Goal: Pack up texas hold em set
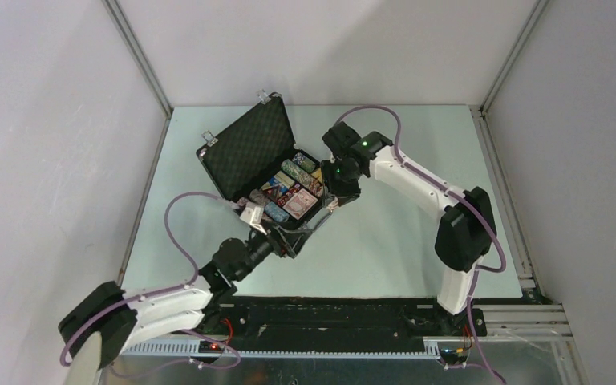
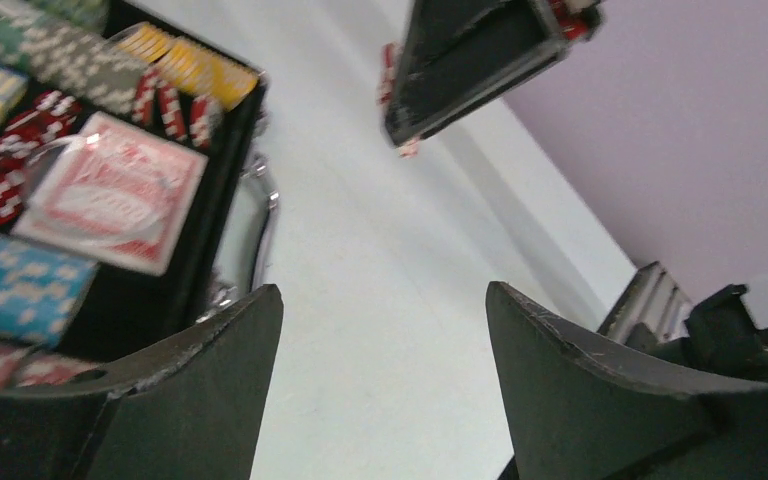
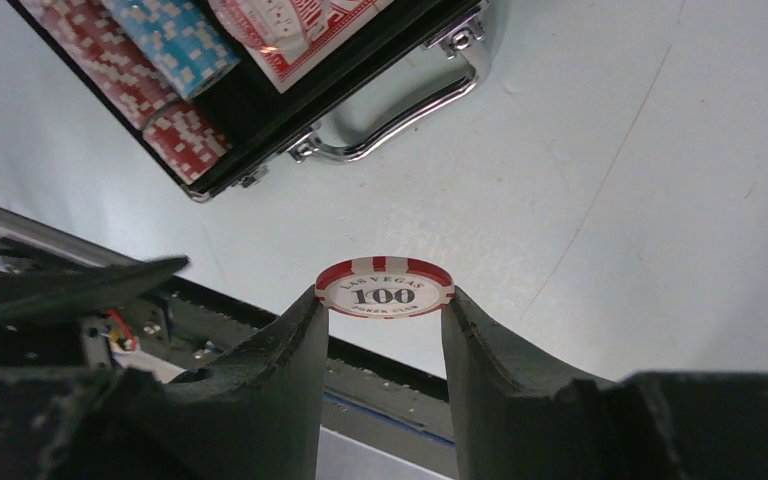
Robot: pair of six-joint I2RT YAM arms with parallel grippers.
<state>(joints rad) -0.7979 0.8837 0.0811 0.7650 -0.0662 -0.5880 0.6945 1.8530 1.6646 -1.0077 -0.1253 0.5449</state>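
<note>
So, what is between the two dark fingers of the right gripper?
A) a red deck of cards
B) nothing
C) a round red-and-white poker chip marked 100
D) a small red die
C: the right wrist view shows the right gripper shut on the round red-and-white poker chip, gripped by its edges, with "100" readable on its face.

free table (image 1: 401, 233) right of case (image 3: 260, 130), raised lid (image 1: 249, 148) behind
</note>
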